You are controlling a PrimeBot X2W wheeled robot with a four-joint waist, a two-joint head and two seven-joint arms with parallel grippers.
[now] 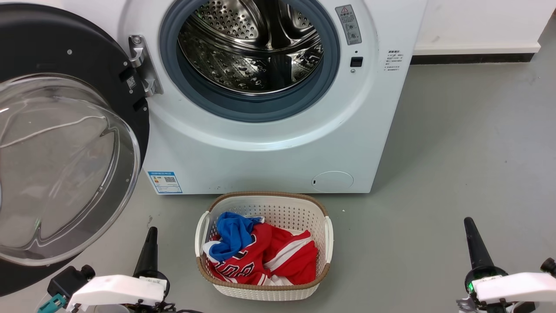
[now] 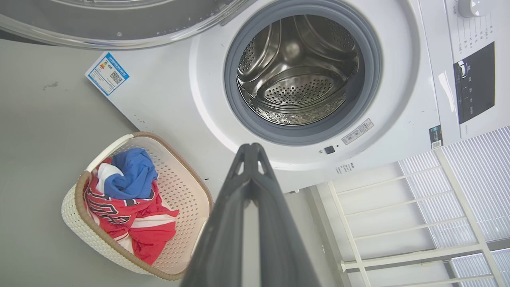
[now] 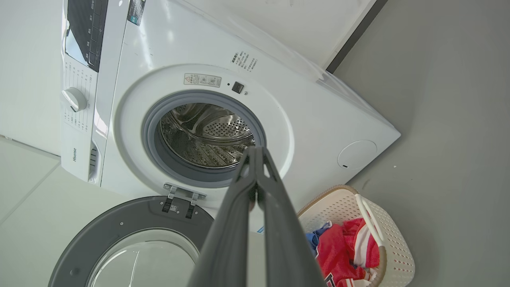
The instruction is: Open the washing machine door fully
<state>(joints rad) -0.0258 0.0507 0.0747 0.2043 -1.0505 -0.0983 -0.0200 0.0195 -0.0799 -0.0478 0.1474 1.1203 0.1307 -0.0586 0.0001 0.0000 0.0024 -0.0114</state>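
Grey floor (image 1: 456, 152) spreads before us, up to a white wall (image 1: 478, 21). On it stands the washing machine (image 1: 269, 152), its steel drum (image 1: 252, 48) open to view. The washing machine door (image 1: 65, 48) is swung wide to our left on its metal hinge (image 1: 141, 65), glass bowl (image 1: 65, 165) facing us. A white basket (image 1: 265, 198) of red and blue clothes (image 1: 265, 256) sits just before the machine. Our left gripper (image 1: 151, 232) and right gripper (image 1: 468, 222) hang low on either side of the basket, fingers pressed together, holding nothing.
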